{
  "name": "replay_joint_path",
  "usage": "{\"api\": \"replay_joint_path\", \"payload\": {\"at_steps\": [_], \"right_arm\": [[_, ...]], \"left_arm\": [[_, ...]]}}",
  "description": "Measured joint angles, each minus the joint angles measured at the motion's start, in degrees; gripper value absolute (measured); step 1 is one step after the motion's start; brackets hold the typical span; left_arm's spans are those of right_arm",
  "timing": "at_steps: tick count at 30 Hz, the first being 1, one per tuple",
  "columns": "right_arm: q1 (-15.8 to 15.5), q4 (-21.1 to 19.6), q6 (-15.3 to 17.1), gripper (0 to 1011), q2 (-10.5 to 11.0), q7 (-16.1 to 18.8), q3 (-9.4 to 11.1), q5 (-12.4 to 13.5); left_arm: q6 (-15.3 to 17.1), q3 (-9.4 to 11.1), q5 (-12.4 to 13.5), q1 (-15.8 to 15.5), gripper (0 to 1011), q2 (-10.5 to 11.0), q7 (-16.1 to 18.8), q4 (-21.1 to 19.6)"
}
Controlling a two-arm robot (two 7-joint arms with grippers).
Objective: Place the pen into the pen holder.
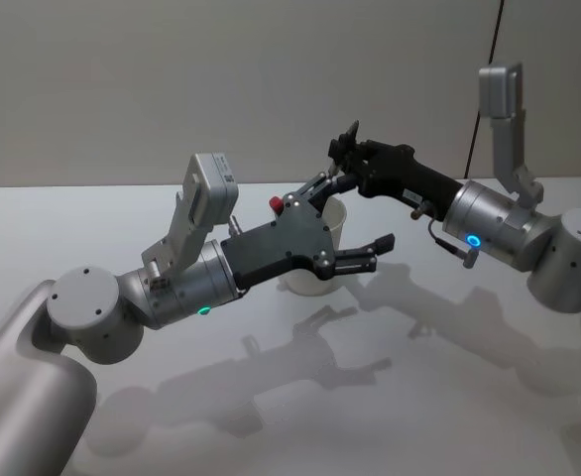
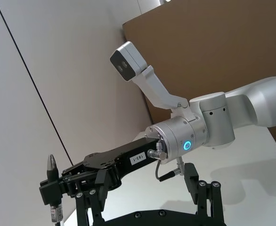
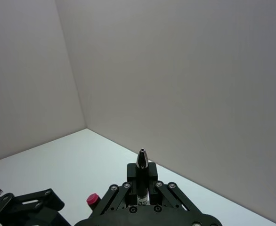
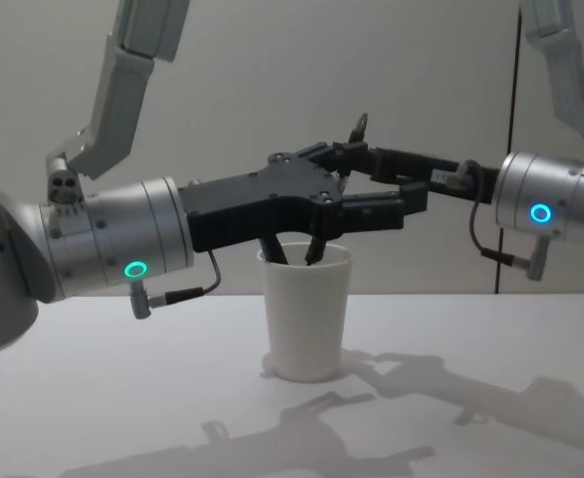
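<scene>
Although the pen [image 3: 142, 174] is gripped and lifted, only its lower end has gone into the pen holder [image 4: 306, 317], so the carrying looks done and the lowering and release are left. The right tool [image 3: 142, 181] has its fingers closed tight on the pen's barrel, holding it roughly upright with its pointed metallic tip uppermost; in the left wrist view the same pen [image 2: 52, 188] stands clamped in that tool [image 2: 53, 190] at the end of the dark forearm. In the head view the right tool [image 1: 345, 159] hangs above and just behind the cup's far rim, with the pen's lower end in the mouth as far as I can judge.

The pen holder [image 1: 322, 248], a plain white paper cup, stands upright on the white table [image 4: 471, 418], and the chest view shows two dark, slim objects already leaning inside it. The left tool [image 1: 345, 233] hovers right over and in front of the cup with its fingers spread apart and nothing between them; in the chest view it [image 4: 357, 204] sits just above the rim. A small red piece [image 1: 276, 204] shows beside it, which I cannot identify.

What remains, by my reading, is to lower the pen and let go.
</scene>
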Motion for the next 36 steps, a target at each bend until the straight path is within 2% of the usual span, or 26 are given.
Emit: {"api": "replay_joint_path", "payload": {"at_steps": [22, 36], "right_arm": [[1.5, 3.1, -2.3, 111, 0.2, 5.9, 1.0, 1.3], [3.2, 6.0, -3.4, 111, 0.2, 8.5, 1.5, 0.0]], "left_arm": [[0.0, 0.0, 0.0, 0.0, 1001, 0.0, 0.0, 0.0], [0.0, 0.0, 0.0, 0.0, 1001, 0.0, 0.0, 0.0]]}}
